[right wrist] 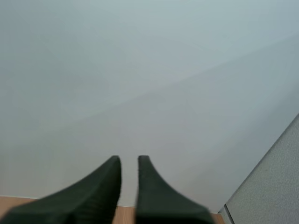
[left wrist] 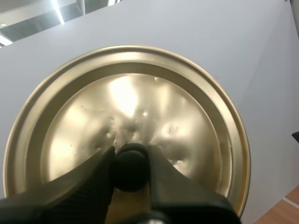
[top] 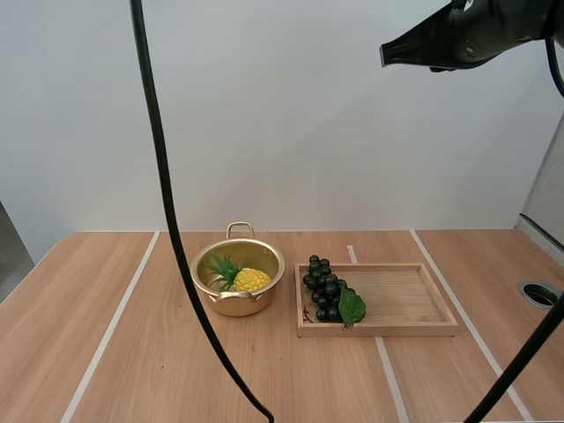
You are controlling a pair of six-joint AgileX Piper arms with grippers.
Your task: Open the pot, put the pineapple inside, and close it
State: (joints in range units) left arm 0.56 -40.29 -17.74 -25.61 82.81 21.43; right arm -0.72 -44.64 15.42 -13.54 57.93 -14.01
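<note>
The gold pot (top: 266,253) stands uncovered on the table, left of centre. Inside it lies a yellow pineapple (top: 249,279) with its green crown pointing left. The gold lid (left wrist: 140,93) is held up in the air in front of the white wall. My left gripper (left wrist: 131,161) is shut on the lid's black knob (left wrist: 131,169). High at the upper right, my right gripper (top: 386,54) hangs well above the table. In the right wrist view its fingers (right wrist: 110,179) stand a narrow gap apart with nothing between them.
A wooden tray (top: 410,300) lies right of the pot. A bunch of dark grapes (top: 324,293) with a green leaf rests at the tray's left end. A round hole (top: 539,293) sits in the table near its right edge.
</note>
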